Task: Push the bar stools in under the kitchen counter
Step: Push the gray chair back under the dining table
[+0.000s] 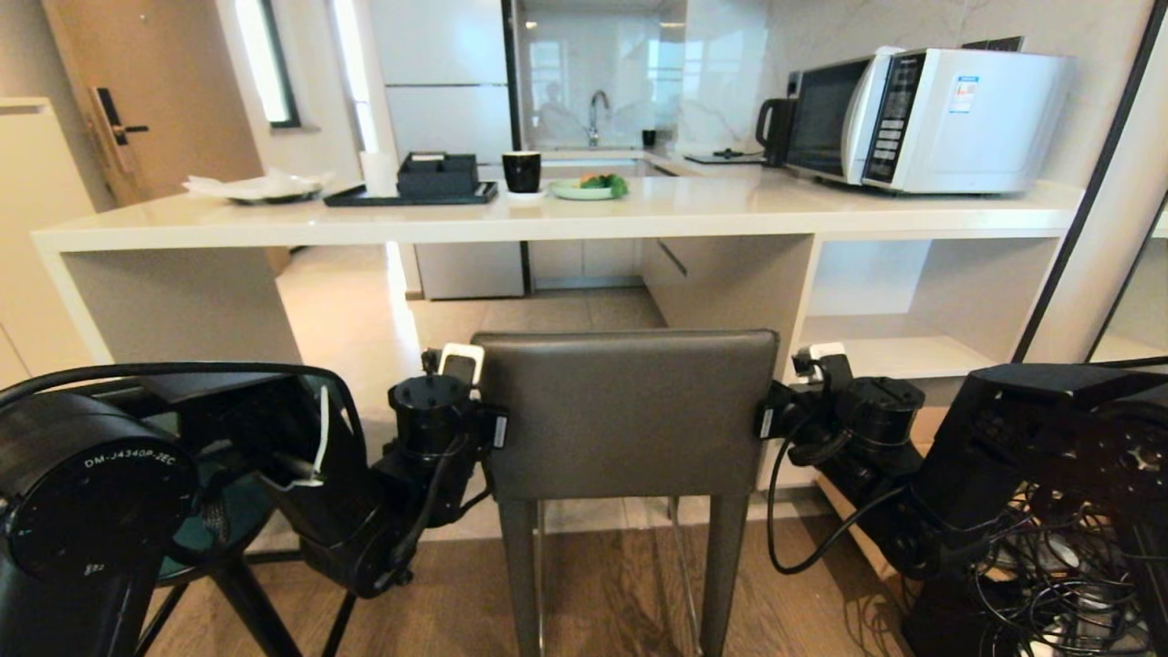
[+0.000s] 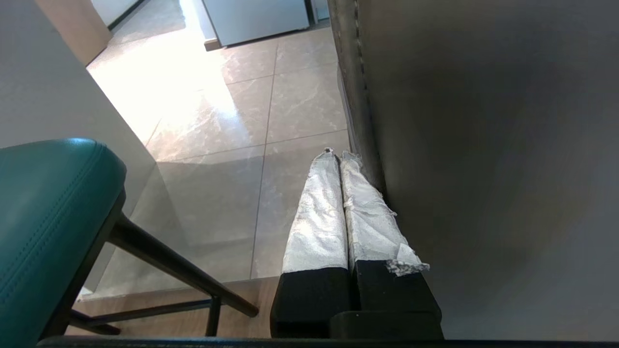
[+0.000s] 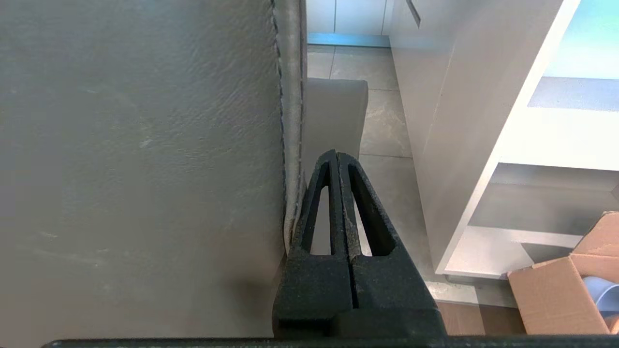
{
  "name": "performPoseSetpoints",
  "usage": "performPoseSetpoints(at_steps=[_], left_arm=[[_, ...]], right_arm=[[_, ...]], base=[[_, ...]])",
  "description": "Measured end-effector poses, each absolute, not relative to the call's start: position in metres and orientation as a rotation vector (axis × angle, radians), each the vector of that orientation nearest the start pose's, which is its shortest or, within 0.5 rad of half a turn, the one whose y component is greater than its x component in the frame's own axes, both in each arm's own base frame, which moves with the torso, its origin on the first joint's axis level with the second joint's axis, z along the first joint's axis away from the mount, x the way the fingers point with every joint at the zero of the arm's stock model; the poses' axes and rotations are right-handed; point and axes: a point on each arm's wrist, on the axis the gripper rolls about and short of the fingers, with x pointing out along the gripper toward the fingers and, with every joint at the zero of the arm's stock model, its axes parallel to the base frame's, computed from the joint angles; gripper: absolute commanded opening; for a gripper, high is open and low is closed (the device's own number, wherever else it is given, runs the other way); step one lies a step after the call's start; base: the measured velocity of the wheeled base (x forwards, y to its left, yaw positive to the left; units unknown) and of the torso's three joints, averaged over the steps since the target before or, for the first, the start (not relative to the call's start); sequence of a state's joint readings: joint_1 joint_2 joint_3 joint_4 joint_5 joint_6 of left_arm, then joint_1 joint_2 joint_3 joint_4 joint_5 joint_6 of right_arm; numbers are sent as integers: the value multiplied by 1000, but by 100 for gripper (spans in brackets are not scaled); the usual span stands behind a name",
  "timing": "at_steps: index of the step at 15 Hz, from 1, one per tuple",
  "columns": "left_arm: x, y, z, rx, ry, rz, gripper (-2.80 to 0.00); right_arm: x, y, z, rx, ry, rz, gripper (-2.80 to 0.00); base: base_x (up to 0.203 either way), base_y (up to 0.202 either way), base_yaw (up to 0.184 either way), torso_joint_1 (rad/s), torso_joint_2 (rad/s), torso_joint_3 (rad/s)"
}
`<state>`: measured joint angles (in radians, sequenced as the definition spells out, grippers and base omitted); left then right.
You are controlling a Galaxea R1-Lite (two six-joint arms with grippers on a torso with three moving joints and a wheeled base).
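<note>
The left gripper (image 2: 341, 157) has its two foil-wrapped fingers pressed together and holds nothing; it lies along the left edge of the backrest of the grey stool (image 1: 628, 411), touching it or just beside it. The right gripper (image 3: 337, 154) is also fully closed and empty, and its black fingers rest against the right edge of the same backrest. So the two closed grippers flank the backrest, one on each side.

The grey stool stands in the near middle of the scene, in front of the open space under the counter (image 1: 566, 219), not yet under it. Its backrest faces the robot and its seat points away toward the counter; its long axis is upright, and the backrest is wider than tall.

The risk, as I judge it, is that the grippers only touch the side edges and do not grip. If one arm pushes harder, the tall stool can turn, slip out between them or tip forward. On the right, the counter's white panel (image 3: 435, 145) is near, so a turned stool can hit it.

The teal stool (image 2: 48, 212) waits at the near left, also not under the counter.
</note>
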<state>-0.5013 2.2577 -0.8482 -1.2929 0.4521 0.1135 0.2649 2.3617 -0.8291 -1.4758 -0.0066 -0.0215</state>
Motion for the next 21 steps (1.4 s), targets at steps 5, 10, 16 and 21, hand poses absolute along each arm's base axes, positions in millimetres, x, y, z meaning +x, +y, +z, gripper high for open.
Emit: performPoseSetpoints(at_steps=[5, 10, 16, 21], left_arm=[[343, -176, 59, 133, 70, -64, -280], [344, -175, 57, 134, 72, -62, -280], [343, -175, 55, 134, 80, -60, -280], [344, -176, 56, 132, 76, -64, -280]], right_arm=[[394, 107, 40, -29, 51, 254, -280], [393, 107, 44, -29, 41, 253, -280], [391, 107, 52, -27, 18, 256, -280], [391, 107, 53, -27, 18, 255, -280]], base=[[0, 0, 0, 0, 0, 0], [0, 0, 0, 0, 0, 0], [74, 0, 0, -3, 2, 1], [191, 0, 1, 2, 1, 2]])
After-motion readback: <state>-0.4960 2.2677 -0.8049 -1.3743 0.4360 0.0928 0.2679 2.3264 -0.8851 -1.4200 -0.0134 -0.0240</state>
